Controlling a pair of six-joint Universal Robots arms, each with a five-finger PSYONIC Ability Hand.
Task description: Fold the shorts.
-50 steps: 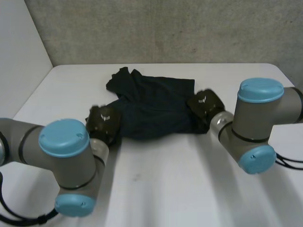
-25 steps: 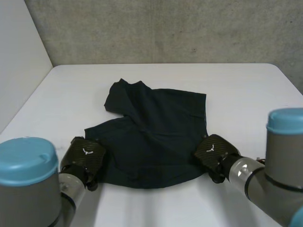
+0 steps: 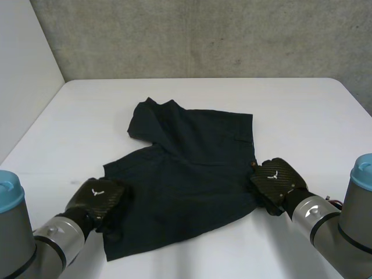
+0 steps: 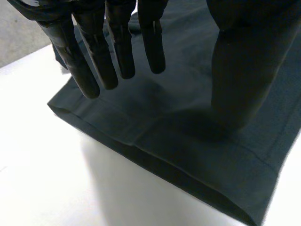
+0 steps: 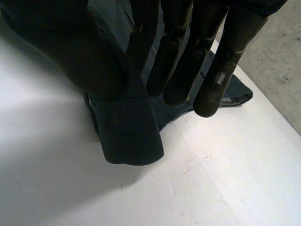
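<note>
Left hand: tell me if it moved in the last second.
Yes. In the head view the left hand has come toward the near edge of the table, away from the concrete wall.

A white tabletop point(image 3: 302, 110) meets a rough grey concrete wall point(image 3: 203, 35) along its far edge; a plain pale wall point(image 3: 23, 70) runs beside its left edge.

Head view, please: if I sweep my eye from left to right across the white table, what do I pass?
left arm → left robot hand → dark shorts → right robot hand → right arm
</note>
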